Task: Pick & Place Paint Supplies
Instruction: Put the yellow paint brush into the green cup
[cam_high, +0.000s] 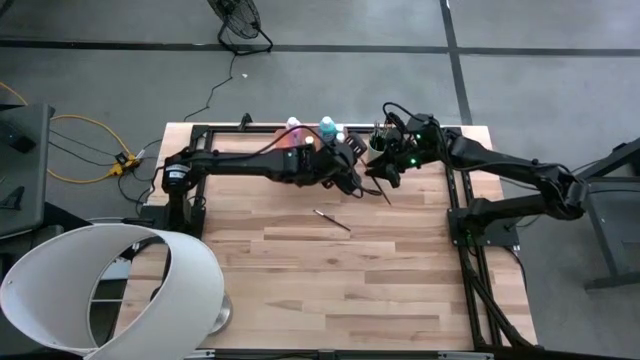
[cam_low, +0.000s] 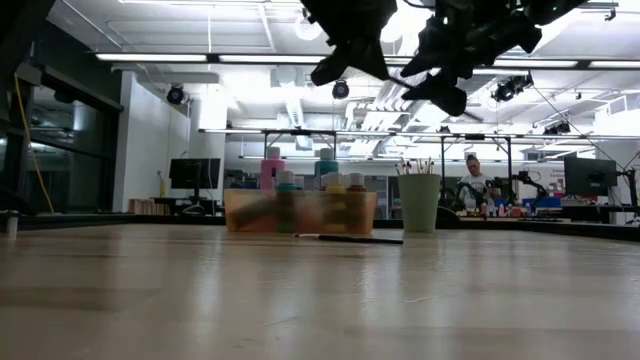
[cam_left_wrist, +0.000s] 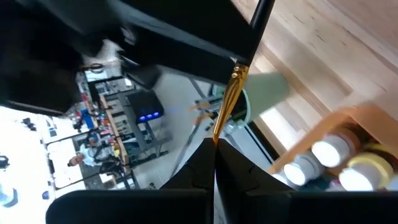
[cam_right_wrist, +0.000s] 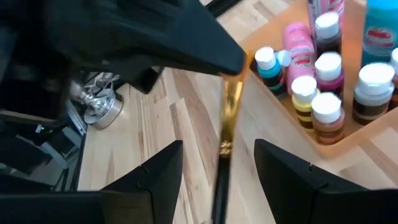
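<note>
From above, both grippers crowd together at upper centre of the frame and it is hard to tell their dark shapes apart. The left gripper (cam_left_wrist: 214, 163) is clamped tight on a paintbrush (cam_left_wrist: 229, 99), gold ferrule showing. The right gripper (cam_right_wrist: 217, 163) has its fingers spread, the same brush running between them without clear contact. Another brush (cam_high: 331, 219) lies alone on the bare wood table (cam_high: 340, 290), mid-frame. The paint bottles (cam_right_wrist: 323, 68) stand in the orange tray (cam_low: 300, 212); low down, its contents blur. A green cup (cam_low: 419, 202) stands just right of it, holding brushes. A white lampshade (cam_high: 100, 290) fills the lower left corner, cut off. A person (cam_low: 474, 186) sits far behind, right of centre.
</note>
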